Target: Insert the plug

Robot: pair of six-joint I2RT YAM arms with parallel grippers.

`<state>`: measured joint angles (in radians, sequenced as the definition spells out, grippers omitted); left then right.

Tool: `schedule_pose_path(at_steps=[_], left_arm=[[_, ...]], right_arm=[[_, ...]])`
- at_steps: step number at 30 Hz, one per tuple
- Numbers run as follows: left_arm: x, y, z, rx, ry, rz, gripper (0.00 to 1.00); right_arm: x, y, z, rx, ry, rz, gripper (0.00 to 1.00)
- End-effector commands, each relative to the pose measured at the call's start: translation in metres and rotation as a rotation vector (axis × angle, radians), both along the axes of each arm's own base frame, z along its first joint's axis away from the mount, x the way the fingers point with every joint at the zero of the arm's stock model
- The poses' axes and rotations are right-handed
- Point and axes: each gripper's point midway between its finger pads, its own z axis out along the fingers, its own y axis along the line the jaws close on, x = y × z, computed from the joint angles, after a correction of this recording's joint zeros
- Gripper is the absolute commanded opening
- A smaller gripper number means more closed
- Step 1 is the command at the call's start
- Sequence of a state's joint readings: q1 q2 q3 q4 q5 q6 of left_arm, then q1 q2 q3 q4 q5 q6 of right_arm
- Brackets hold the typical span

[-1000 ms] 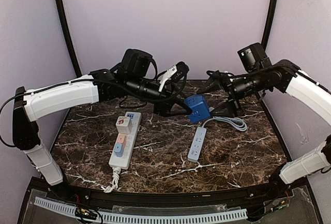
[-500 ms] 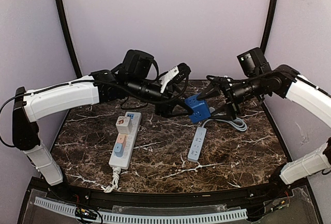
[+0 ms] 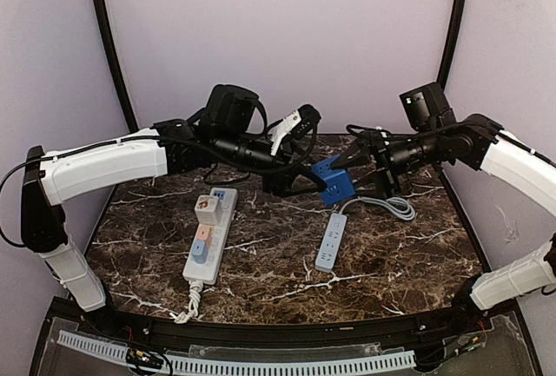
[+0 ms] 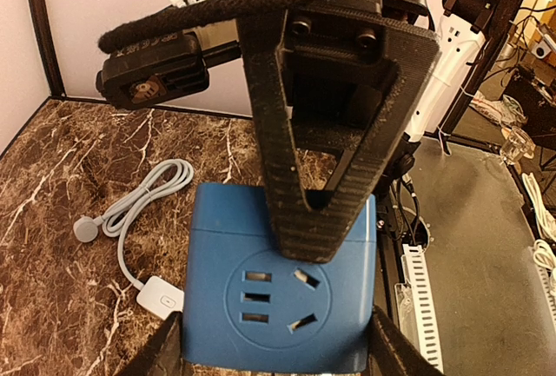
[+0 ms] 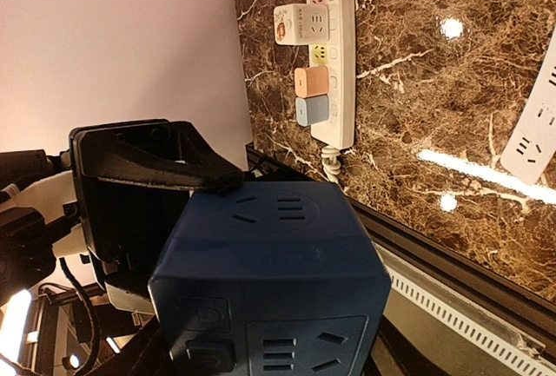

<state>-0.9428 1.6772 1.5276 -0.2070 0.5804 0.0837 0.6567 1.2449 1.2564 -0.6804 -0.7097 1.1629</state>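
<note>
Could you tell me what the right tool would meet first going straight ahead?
Most likely the blue cube, held by the left tool, right in front of it.

The top camera looks down from above and behind the arm bases, taking in the whole dark brown marble-patterned tabletop (image 3: 408, 263) up to its far edge. The left wrist camera sits very close to the blue cube-shaped plastic socket block (image 4: 278, 306) and faces the tabletop's right edge, past a grey looped cable (image 4: 143, 194). The right wrist camera, rolled sideways, is equally close and faces left toward a long white power strip (image 5: 340, 63). All three views share the block.
</note>
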Motion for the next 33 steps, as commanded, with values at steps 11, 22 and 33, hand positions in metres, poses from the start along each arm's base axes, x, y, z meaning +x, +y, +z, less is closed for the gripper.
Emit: schedule_pose_path(at_steps=[11, 22, 33], left_arm=[[-0.001, -0.004, 0.027, -0.094, -0.046, 0.005, 0.01], [0.007, -0.002, 0.023, -0.076, -0.073, 0.073, 0.73], [0.003, 0.027, 0.027, -0.021, -0.117, 0.149, 0.99]], right_arm=[[-0.003, 0.002, -0.005, 0.003, -0.001, 0.012, 0.38], [-0.007, 0.002, -0.007, 0.008, 0.0, 0.037, 0.04], [0.004, -0.013, -0.034, -0.127, -0.007, -0.049, 0.0]])
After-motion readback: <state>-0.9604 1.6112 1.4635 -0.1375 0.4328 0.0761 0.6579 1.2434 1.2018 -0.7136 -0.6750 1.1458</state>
